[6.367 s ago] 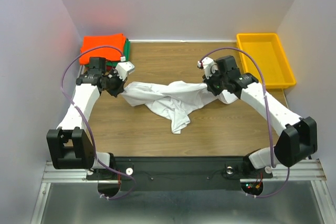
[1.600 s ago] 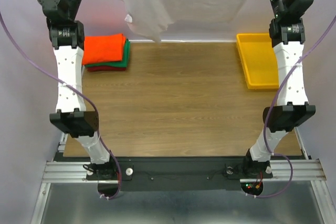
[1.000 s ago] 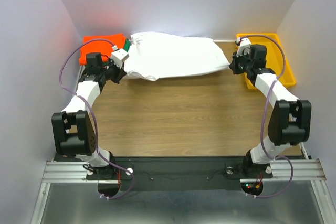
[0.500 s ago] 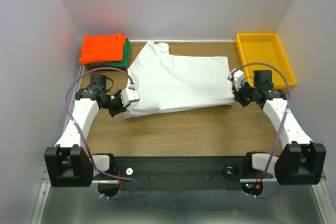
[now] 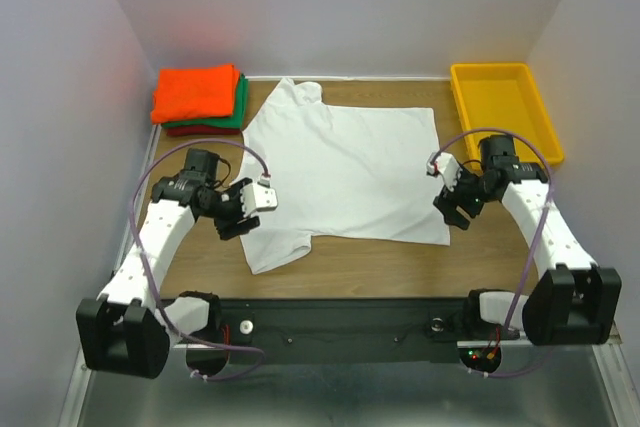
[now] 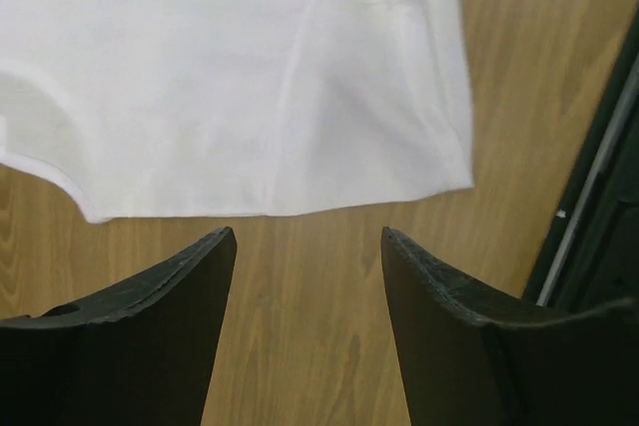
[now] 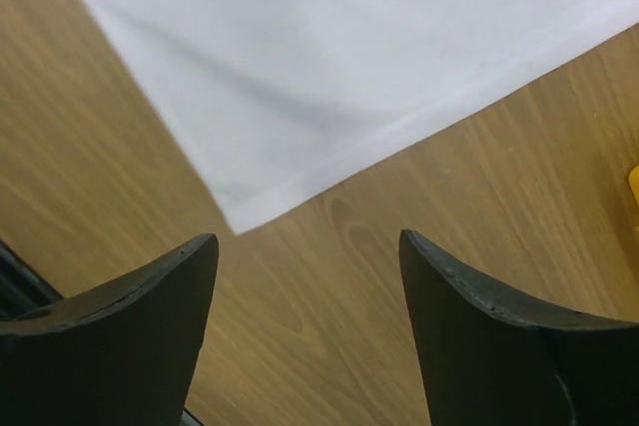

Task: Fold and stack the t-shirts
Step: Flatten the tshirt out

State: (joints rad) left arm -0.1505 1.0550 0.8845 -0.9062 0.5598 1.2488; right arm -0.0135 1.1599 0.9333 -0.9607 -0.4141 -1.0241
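Note:
A white t-shirt lies spread flat on the wooden table, neck toward the left. In the left wrist view its sleeve and side hem lie just beyond my fingertips. My left gripper stands open at the shirt's near left corner, over bare wood. At the near right corner my right gripper is open too, with the shirt's corner just ahead of it. Folded orange, green and dark red t-shirts are stacked at the back left.
A yellow plastic tray sits at the back right, and a sliver of it shows in the right wrist view. The dark base rail runs along the table's near edge. White walls close in the sides and back.
Both grippers carried the white t-shirt down from the back and laid it flat. Both have opened, let go of it, and now sit off its near corners.

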